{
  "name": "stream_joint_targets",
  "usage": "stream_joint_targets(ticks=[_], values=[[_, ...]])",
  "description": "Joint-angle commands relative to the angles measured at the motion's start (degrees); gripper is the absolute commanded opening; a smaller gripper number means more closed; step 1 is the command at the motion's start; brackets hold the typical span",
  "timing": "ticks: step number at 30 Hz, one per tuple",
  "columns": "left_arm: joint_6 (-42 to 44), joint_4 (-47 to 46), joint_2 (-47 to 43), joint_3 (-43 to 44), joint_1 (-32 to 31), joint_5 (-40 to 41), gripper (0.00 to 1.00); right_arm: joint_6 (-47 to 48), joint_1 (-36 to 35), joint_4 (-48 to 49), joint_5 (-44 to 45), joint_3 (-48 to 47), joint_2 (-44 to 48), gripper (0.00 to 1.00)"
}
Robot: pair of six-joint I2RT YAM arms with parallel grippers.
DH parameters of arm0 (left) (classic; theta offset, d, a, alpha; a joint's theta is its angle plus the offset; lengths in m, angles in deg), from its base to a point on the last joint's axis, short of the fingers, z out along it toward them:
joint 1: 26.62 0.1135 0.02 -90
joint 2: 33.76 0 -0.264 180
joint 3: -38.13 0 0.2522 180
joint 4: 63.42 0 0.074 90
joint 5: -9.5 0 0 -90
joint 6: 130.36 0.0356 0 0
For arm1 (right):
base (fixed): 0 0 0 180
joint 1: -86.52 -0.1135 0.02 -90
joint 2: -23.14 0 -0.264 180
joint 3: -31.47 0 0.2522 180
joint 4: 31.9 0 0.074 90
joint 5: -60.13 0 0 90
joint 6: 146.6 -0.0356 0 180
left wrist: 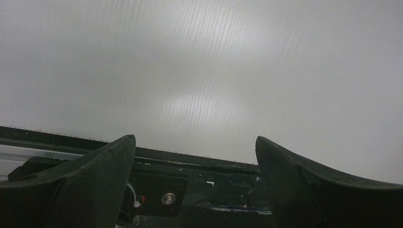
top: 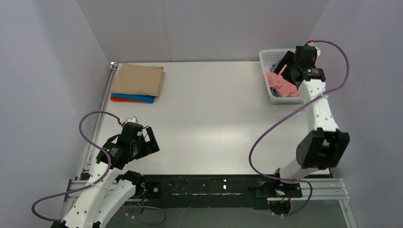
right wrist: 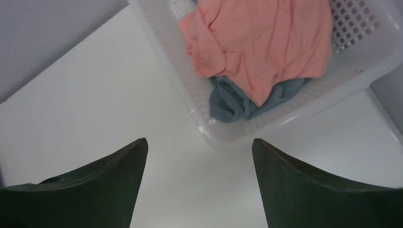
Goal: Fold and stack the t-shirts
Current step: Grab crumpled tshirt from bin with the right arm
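The right end effector [right wrist: 199, 142], jaws apart and empty, is hovering at the white mesh basket [right wrist: 304, 111], where the salmon-pink t-shirt [right wrist: 266, 42] is lying crumpled over the grey-blue t-shirt [right wrist: 233, 102]. Fetching the next garment is likely the step in hand. That is calling for a descent and a pinch on the pink cloth, while the left end effector [top: 147, 140], also spread and empty, is idling over the worktop's [top: 214, 123] near-left part.

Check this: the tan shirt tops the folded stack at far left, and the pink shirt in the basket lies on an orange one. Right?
Not quite. The right wrist view shows the pink shirt in the basket lying on a grey-blue shirt, not orange. The tan shirt does top the stack.
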Motion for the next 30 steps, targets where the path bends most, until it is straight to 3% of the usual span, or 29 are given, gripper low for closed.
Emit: stream_joint_targets(ticks=[1,6,9,17,22,30], values=[[0.78,5.20,1.41,0.32,-0.26,-0.29,0.98,3.10,9.09,-9.15,-2.84,-18.14,-18.74,0.85],[0.17,5.29,1.39,-0.56,-0.26,-0.95,0.98,6.91,13.93,-17.76,-3.31,-41.31,-39.12,0.76],[-0.14,5.29,1.28,-1.05,-0.26,-1.03,0.98,7.61,15.30,-17.89,-0.51,-47.17,-45.67,0.77],[-0.77,5.33,2.64,-1.38,-0.26,-0.93,0.98,4.89,16.07,-13.80,3.38,-45.59,-49.46,0.75],[-1.87,4.72,3.51,-2.74,-0.26,-0.36,0.98,1.14,14.80,-12.87,1.81,-38.68,-48.22,0.76],[-0.95,5.77,4.09,-1.82,-0.26,1.06,0.98,-3.48,13.23,-15.85,2.47,-41.75,-53.12,0.74]])
